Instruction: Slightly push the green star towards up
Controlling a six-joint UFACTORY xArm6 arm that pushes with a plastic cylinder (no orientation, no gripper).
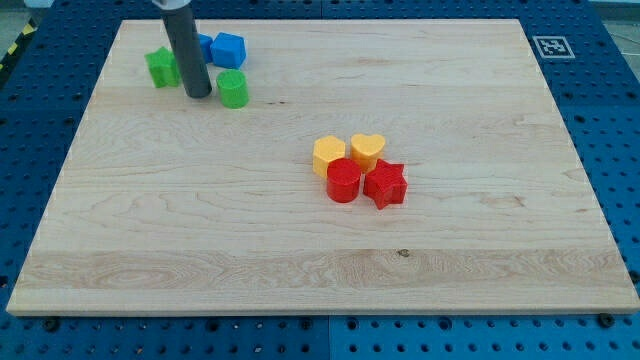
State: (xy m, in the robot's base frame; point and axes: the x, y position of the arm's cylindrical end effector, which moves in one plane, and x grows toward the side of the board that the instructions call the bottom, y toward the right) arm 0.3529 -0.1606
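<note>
The green star (160,67) lies near the board's top left corner. My tip (198,94) rests on the board just to the right of and slightly below the star, very close to it. A green cylinder (232,89) stands just right of my tip. A blue block (229,49) lies above the cylinder. Another blue block (205,46) is partly hidden behind the rod.
A cluster sits near the board's middle: a yellow hexagon (328,156), a yellow heart (367,150), a red cylinder (343,181) and a red star (385,184). The wooden board (300,250) lies on a blue perforated table; a marker tag (551,46) is at the top right.
</note>
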